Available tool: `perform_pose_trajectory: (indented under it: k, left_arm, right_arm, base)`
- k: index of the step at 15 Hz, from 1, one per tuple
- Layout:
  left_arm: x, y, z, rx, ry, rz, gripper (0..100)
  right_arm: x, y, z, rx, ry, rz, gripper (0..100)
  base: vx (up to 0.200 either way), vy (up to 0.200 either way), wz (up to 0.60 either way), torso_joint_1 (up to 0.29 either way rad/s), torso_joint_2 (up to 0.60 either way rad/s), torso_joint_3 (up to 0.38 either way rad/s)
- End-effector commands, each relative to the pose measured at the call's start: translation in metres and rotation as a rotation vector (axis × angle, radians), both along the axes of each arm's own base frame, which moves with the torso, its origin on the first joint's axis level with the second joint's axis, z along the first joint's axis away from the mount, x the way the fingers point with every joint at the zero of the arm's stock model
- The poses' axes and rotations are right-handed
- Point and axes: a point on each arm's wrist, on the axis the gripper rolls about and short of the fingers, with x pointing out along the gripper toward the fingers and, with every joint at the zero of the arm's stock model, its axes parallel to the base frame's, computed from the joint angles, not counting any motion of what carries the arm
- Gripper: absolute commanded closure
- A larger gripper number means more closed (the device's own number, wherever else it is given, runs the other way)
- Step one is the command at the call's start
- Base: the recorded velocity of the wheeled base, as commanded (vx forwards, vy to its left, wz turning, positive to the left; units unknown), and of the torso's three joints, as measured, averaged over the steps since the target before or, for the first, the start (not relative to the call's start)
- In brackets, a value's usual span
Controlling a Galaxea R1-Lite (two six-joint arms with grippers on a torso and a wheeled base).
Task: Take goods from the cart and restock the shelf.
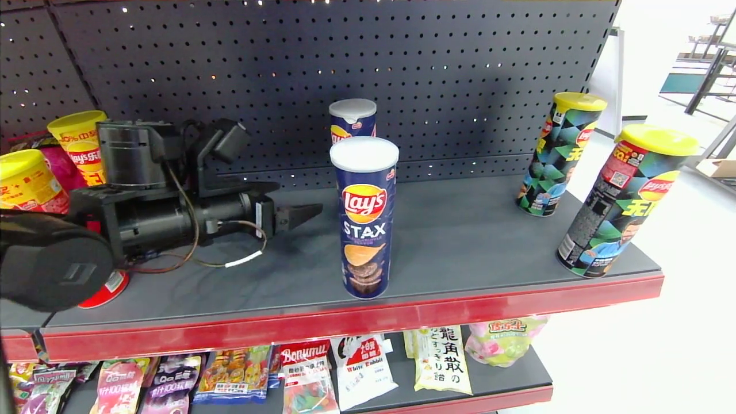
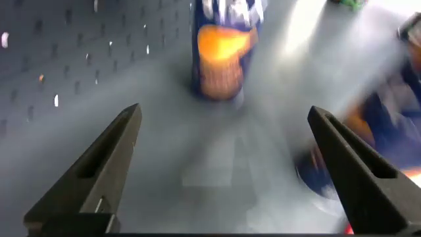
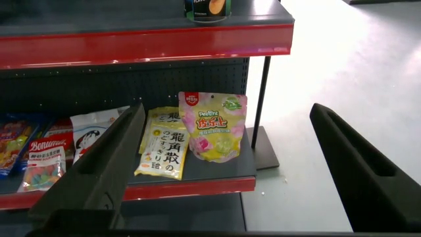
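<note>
Red-edged shelf [image 1: 460, 236] — chip cans [image 1: 364, 224], upright

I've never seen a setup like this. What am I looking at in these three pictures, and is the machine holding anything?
This is a two-armed robot at a shop shelf. The wide picture comes from a camera on its head; the other two come from cameras on its two wrists. The left gripper is over the upper shelf, open and empty, beside a blue chips can; a second blue can stands behind it. Two dark yellow-lidded cans stand at the shelf's right end, yellow cans at its left. The right gripper, open and empty, faces the lower shelf of snack bags.
</note>
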Motion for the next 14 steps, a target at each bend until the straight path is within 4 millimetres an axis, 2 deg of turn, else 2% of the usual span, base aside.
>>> perform_pose_trajectory:
  k: [1,2,3,4,5,6,8,10,12,14]
  left_arm:
    - [-0.062,0.031,0.008,0.006,-0.039,0.040,0]
    - [-0.094,0.047,0.014,0.007,-0.067,0.094,0]
    - [-0.113,0.056,0.017,0.005,-0.091,0.139,0]
    - [-0.113,0.056,0.017,0.005,-0.091,0.139,0]
    - [-0.140,0.075,0.031,-0.014,-0.187,0.267,0]
    - [-0.150,0.080,0.034,-0.024,-0.215,0.296,0]
    - [-0.200,0.087,0.024,-0.054,-0.293,0.274,0]
    - [-0.241,0.092,0.009,-0.061,-0.287,0.241,0]
    - [-0.290,0.098,-0.017,-0.066,-0.223,0.261,0]
    - [-0.313,0.103,-0.035,-0.049,-0.211,0.359,0]
  right_arm:
    - [0.000,0.000,0.000,0.000,0.001,0.001,0]
    - [0.000,0.000,0.000,0.000,0.001,0.000,0]
    - [0.000,0.000,0.000,0.000,0.001,0.001,0]
    - [0.000,0.000,0.000,0.000,0.001,0.001,0]
    - [0.000,0.000,0.000,0.000,0.001,0.001,0]
    - [0.000,0.000,0.000,0.000,0.001,0.001,0]
    - [0.000,0.000,0.000,0.000,0.001,0.001,0]
    - [0.000,0.000,0.000,0.000,0.001,0.001,0]
    - [0.000,0.000,0.000,0.000,0.001,0.001,0]
    - [0.000,0.000,0.000,0.000,0.001,0.001,0]
  base:
    - [0.000,0.000,0.00,0.000,0.00,0.000]
    - [0.000,0.000,0.00,0.000,0.00,0.000]
    - [0.000,0.000,0.00,0.000,0.00,0.000]
    - [0.000,0.000,0.00,0.000,0.00,0.000]
    - [0.000,0.000,0.00,0.000,0.00,0.000]
    - [0.000,0.000,0.00,0.000,0.00,0.000]
    - [0.000,0.000,0.00,0.000,0.00,0.000]
    - [0.000,0.000,0.00,0.000,0.00,0.000]
    - [0.000,0.000,0.00,0.000,0.00,0.000]
    - [0.000,0.000,0.00,0.000,0.00,0.000]
